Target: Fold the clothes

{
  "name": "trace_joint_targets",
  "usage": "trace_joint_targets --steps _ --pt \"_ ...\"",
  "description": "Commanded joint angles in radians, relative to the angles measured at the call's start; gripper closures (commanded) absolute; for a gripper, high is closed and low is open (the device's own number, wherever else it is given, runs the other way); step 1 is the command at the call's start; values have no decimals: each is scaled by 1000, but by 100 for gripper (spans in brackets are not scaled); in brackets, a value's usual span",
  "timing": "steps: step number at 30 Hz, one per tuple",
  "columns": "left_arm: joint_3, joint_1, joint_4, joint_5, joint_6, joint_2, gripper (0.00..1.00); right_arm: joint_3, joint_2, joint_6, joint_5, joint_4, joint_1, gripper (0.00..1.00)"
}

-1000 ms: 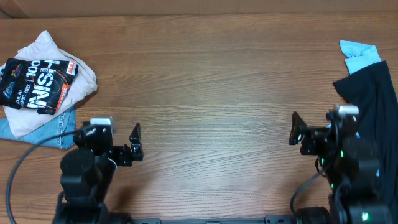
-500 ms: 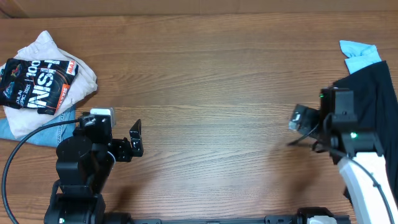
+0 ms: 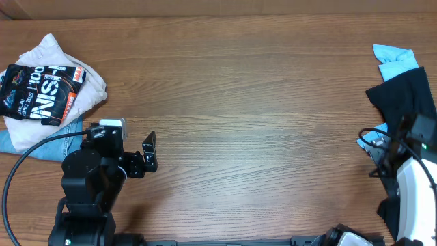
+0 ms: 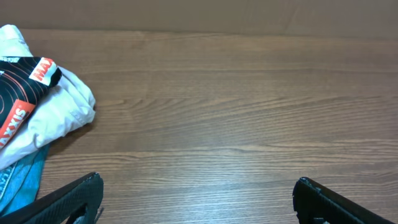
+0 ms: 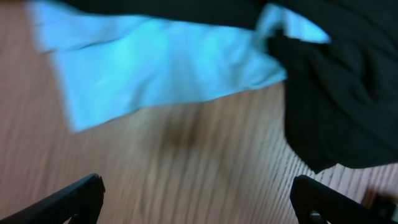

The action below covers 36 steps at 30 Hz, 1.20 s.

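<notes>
Wood-grain table (image 3: pixel 239 89) fills the scene, and we count two arms at its near edge, one gripper apiece, two fingers on each.

We go to the left gripper (image 3: pixel 149 153) first: it is released, with its fingers spread wide above bare wood. Ahead of it and off to its left lies a heap of three garments. We make out a white one (image 3: pixel 48 51), a black garment with white and red lettering (image 3: pixel 41 89) lying on top of it, and a blue denim piece (image 3: pixel 41 147) poking out underneath, on the side nearest the gripper. The heap sits near that gripper but apart from it.

Over to the right gripper (image 5: pixel 196 199): it is released too, both fingers flung wide at the bottom corners of its own blurred wrist view, with nothing but wood between them. Two garments lie just ahead of it. The black shirt (image 3: pixel 410 96), plain and crumpled, sits ahead and to the gripper's right, with one dark fold hanging down towards the right finger (image 5: pixel 323 199). We cannot tell whether they touch. One light blue shirt (image 5: pixel 161 68) stretches ahead and to the left, tucked partly under the black one. From overhead, its far end peeks out past the black shirt.
</notes>
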Motion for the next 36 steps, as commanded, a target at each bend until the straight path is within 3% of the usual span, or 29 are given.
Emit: trace_joint_targets --steps 1,16,17,18,19,20,25,26,36 --pt "23 10 1 18 -10 0 0 -93 1 83 -6 55 -90 0" --pt "23 10 0 18 -10 0 0 -305 1 83 59 259 -295 2" --pt "23 10 0 18 -10 0 0 -306 1 83 58 262 -296 8" --pt "23 10 0 18 -10 0 0 -306 1 82 59 263 -296 20" --pt "23 10 -2 18 -10 0 0 -306 1 82 59 264 -296 36" --pt "23 10 -6 18 -10 0 0 -306 1 82 58 263 -296 59" --pt "23 10 -10 18 -10 0 0 -306 1 82 55 263 -296 92" --pt "23 10 -10 18 -10 0 0 -306 1 82 55 263 -296 96" --pt "23 10 -9 17 -10 0 0 -291 -1 18 -81 262 -296 96"
